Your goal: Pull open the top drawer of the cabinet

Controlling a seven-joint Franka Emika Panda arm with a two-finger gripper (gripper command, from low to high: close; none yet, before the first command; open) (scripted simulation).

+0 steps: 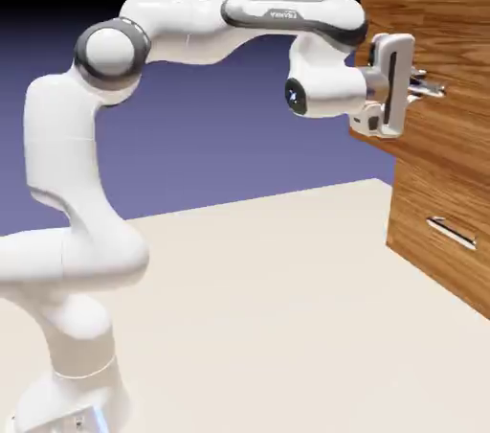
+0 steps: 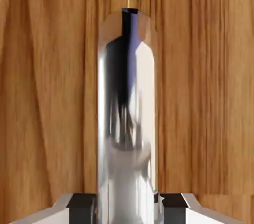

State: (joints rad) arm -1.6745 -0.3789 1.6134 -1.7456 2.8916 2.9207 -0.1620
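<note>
Arm [image 1: 178, 27]: rises from a base at the exterior view's lower left, bends at the elbow, and runs roughly level along the top toward the exterior view's right. The wrist drops below the forearm; the hand points right, at the cabinet [image 1: 435, 148], with its body upright.

Tool [image 2: 128, 209]: nearly closed, one fingertip on each side of the top drawer's handle [image 2: 126, 134]. In the hand view both tips meet the bar's sides; it appears gripped, though the contact is partly hidden in the exterior view.

Top drawer [image 1: 464, 115]: in the cabinet's upper part, at the exterior view's right edge, above the lower drawer [image 1: 431, 273]. Its wood front faces the arm. The handle's long axis runs top to bottom in the hand view, with the wood grain, and crosses the line between the fingertips. The lower drawer's handle [image 1: 452, 233] slopes down toward the exterior view's right.
</note>
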